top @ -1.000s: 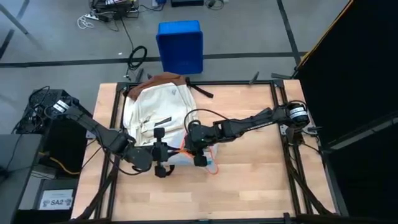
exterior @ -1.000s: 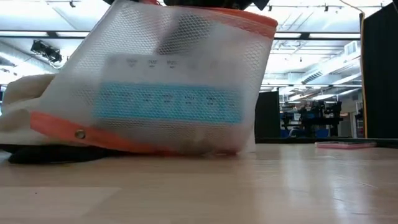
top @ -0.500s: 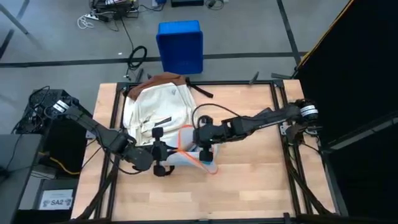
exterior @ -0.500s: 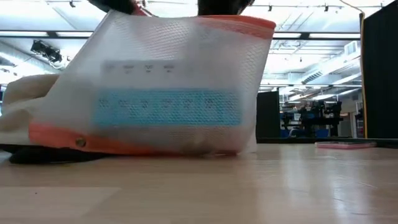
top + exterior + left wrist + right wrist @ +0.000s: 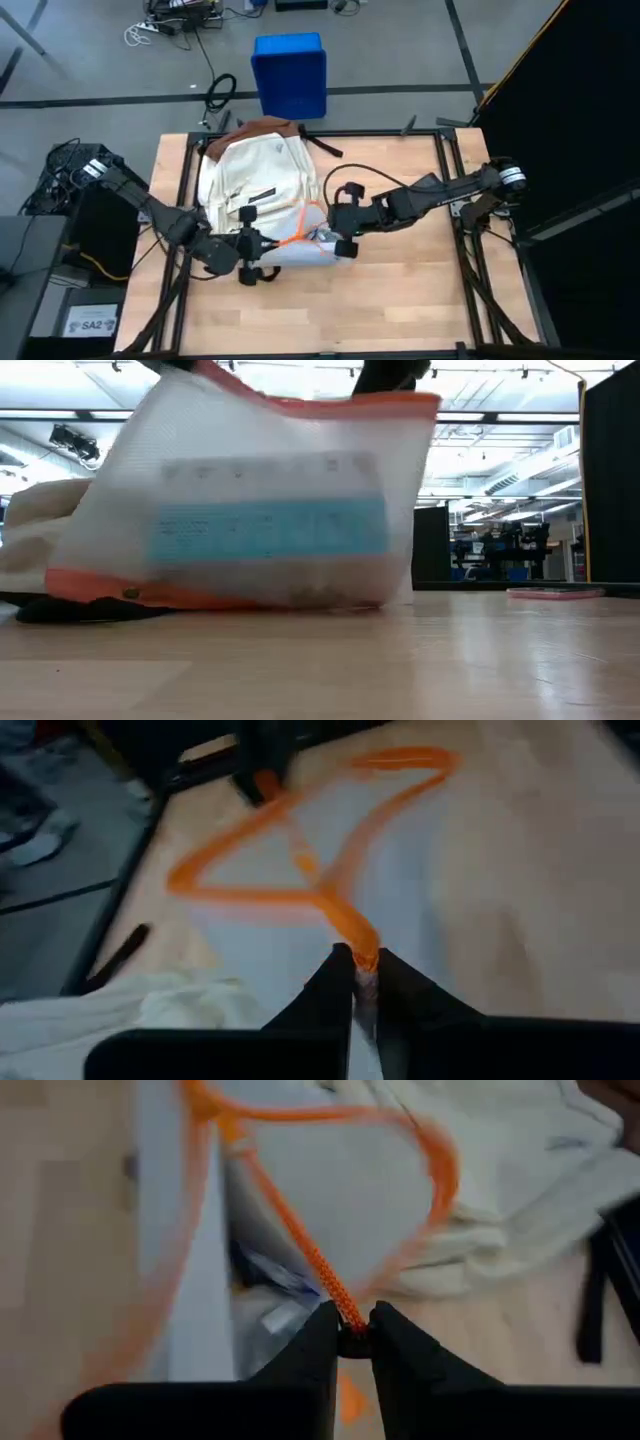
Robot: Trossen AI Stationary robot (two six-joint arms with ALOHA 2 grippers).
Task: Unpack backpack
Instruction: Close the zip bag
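Two dark grippers pinch the same object, a translucent mesh pouch [image 5: 308, 243] trimmed in bright orange. It stands on the pale wooden table [image 5: 400, 290] just in front of the backpack [image 5: 255, 175], touching its near edge. The backpack lies flat toward the table's far left, a soft, rumpled cream fabric shape with a brown end at the far edge and a dark strap trailing off to one side.

From table height the pouch [image 5: 250, 500] looks like a tall, slanted sack of fine white netting with an orange band along its top and bottom hems. A blue rectangular block shows through the mesh, and a small metal snap sits on the lower hem.

The left gripper [image 5: 357, 970] has its fingers pressed together on the woven orange trim at one corner of the pouch, where the band narrows to a cord-like strip. The right gripper [image 5: 350, 1330] is likewise closed on a braided orange strip of the trim on the opposite side, with cream backpack cloth lying in folds beyond it. Seen from above, the left gripper [image 5: 250, 262] and right gripper [image 5: 345, 232] flank the pouch.
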